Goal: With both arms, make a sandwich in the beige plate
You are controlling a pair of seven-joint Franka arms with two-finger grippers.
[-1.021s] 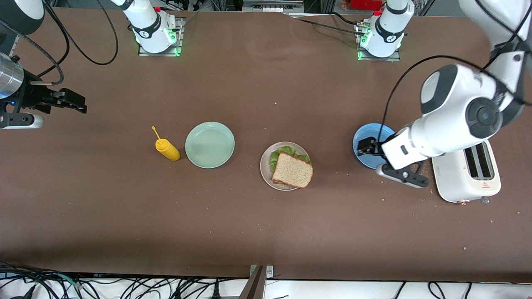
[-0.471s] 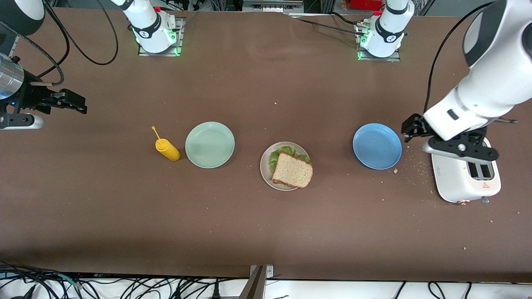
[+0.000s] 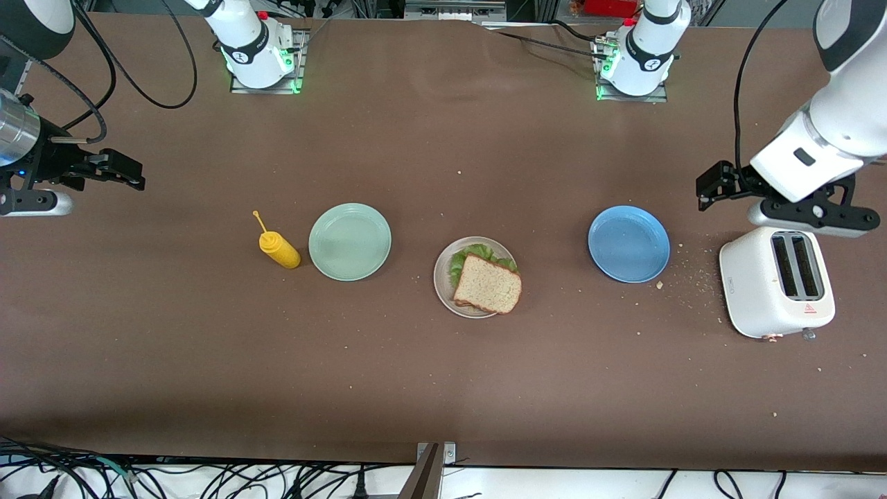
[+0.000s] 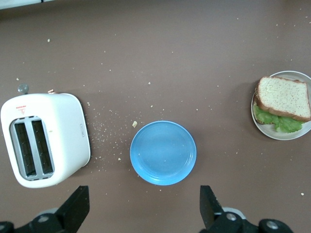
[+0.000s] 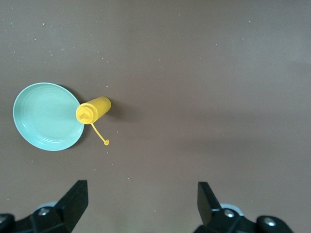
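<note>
- I am looking down on a brown table [image 3: 443, 388], scattered with pale crumbs, thickest between the blue plate [image 3: 629, 244] and the white toaster [image 3: 776, 283].
- Black cables [image 3: 208, 478] are lying tangled along the floor edge nearest the front camera, and the two arm bases are glowing green at the table's far edge.
- The sandwich [image 3: 488, 283] is sitting on the beige plate [image 3: 443, 281] at the middle of the table: a square slice of grainy brown bread is lying on top, with ruffled green lettuce [image 3: 466, 258] poking out on the side farther from the camera. One corner of the bread is hanging just past the plate's rim.
- The blue plate is lying toward the left arm's end, between the sandwich and the toaster; the mint-green plate [image 3: 350, 241] is lying toward the right arm's end, with a yellow squeeze bottle [image 3: 278, 249] just beside it, standing upright.
- My left gripper [image 3: 714, 188] is hanging over bare table between the blue plate and the toaster, fingers [image 4: 210, 206] spread wide, holding nothing.
- My right gripper [image 3: 128, 173] is waiting over the table's right-arm end, well apart from the bottle, fingers [image 5: 206, 199] likewise spread and carrying nothing.
</note>
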